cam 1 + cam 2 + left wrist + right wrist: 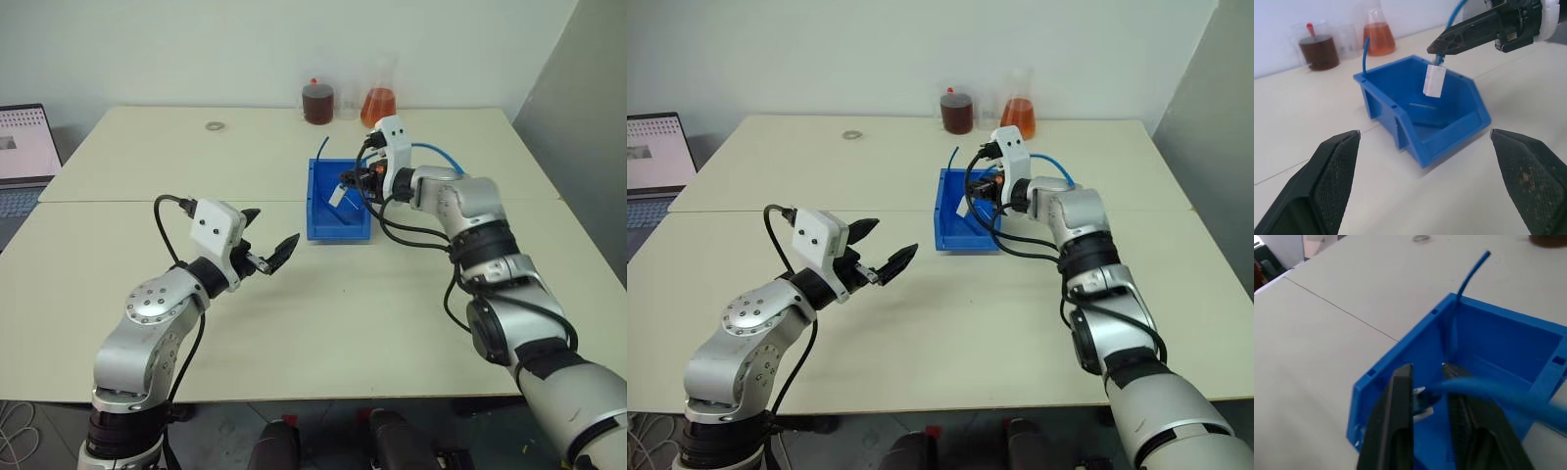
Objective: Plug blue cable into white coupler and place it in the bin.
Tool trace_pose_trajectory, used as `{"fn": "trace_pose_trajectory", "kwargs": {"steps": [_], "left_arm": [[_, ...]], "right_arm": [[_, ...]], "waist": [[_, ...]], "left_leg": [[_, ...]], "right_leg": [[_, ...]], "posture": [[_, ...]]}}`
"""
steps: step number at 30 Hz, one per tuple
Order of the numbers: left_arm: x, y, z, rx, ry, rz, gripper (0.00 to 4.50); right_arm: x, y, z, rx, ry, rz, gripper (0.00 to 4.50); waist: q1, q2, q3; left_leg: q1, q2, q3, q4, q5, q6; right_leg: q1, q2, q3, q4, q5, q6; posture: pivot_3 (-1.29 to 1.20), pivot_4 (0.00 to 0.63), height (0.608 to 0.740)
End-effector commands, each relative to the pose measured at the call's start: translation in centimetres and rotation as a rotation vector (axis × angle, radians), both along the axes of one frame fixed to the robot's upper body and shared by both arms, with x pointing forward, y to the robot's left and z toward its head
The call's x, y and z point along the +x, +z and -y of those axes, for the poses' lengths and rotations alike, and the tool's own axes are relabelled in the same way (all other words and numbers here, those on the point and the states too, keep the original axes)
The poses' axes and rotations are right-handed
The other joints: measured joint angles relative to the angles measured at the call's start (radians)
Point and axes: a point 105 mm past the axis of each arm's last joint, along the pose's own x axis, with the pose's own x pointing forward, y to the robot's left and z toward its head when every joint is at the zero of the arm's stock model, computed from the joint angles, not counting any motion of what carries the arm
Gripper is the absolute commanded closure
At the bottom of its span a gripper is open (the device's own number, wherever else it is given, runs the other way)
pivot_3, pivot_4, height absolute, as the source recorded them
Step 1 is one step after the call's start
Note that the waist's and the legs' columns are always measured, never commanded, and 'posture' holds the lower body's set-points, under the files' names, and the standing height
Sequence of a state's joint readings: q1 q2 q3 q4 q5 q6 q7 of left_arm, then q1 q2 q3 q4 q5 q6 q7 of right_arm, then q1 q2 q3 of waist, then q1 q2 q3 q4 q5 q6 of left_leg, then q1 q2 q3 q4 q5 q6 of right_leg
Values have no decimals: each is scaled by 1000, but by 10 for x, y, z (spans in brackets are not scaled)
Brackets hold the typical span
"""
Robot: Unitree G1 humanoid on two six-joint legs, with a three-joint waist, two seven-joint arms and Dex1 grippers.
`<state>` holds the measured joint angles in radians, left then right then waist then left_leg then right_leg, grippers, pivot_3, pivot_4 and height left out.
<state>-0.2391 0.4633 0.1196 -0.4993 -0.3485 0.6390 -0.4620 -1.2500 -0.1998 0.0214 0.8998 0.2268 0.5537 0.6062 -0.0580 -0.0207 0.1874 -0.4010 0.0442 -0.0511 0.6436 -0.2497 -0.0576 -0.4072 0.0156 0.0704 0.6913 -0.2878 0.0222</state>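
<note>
The right gripper [1442, 48] is hanging over the blue bin [318, 231], its narrowly parted fingers pinching the blue cable [1453, 13] at the plug, with the white coupler [1433, 81] dangling mated below, just above the bin's interior. The left gripper [266, 238] is standing fully open and empty, well clear on the table side. Judged advice: lowering further before releasing, so the trailing cable is following the coupler inside rather than snagging the rim.

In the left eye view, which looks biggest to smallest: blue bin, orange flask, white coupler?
1. The bin.
2. The orange flask, though it stands farther back.
3. The white coupler, hanging over the bin, clearly smallest.
</note>
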Motion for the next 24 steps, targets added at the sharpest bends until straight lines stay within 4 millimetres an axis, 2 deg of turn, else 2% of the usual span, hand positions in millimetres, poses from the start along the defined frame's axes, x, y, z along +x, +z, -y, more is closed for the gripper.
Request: {"fn": "trace_pose_trajectory", "kwargs": {"steps": [1,4,6,10,12,15,19,24], "left_arm": [[-3,9,2,-3,4,54,0],[-3,9,2,-6,4,51,0],[-4,8,3,-7,-1,48,0],[-1,8,5,-12,-16,41,0],[1,8,7,-13,-24,39,0],[3,9,8,-10,-30,31,0],[6,9,4,-27,-2,18,0],[1,4,-6,-54,49,-5,0]], "right_arm": [[10,22,3,21,-41,83,2405],[13,25,8,24,-56,94,1802],[15,24,13,21,-70,93,1178],[17,27,27,3,-105,109,281],[17,29,33,-5,-117,111,18],[13,28,43,-11,-106,85,18],[-3,25,69,-86,-102,115,18],[-51,25,85,-113,-96,249,18]], "waist": [[2,0,0],[3,0,0],[4,0,0],[3,0,0],[3,0,0],[3,0,0],[8,0,0],[20,0,0]], "left_leg": [[-1,0,0,0,0,0],[-2,0,1,-1,-1,-1],[-2,0,1,-1,-1,-1],[-1,-1,1,0,-1,-1],[-1,-1,1,0,-1,-1],[-1,-1,1,0,-1,-1],[-1,-1,0,0,-1,-1],[-2,-1,0,0,-1,-1]], "right_leg": [[-1,-1,0,1,0,0],[-2,-2,0,0,0,0],[-2,-2,0,-1,0,0],[-2,-2,0,0,0,0],[-2,-2,0,1,0,0],[-2,-1,0,1,0,0],[-1,-2,0,1,0,0],[-1,-2,0,-1,0,0]], "posture": [[0,150,740],[0,150,740],[0,150,740],[0,150,740],[0,150,740],[0,150,740],[0,150,740],[0,150,740]]}}
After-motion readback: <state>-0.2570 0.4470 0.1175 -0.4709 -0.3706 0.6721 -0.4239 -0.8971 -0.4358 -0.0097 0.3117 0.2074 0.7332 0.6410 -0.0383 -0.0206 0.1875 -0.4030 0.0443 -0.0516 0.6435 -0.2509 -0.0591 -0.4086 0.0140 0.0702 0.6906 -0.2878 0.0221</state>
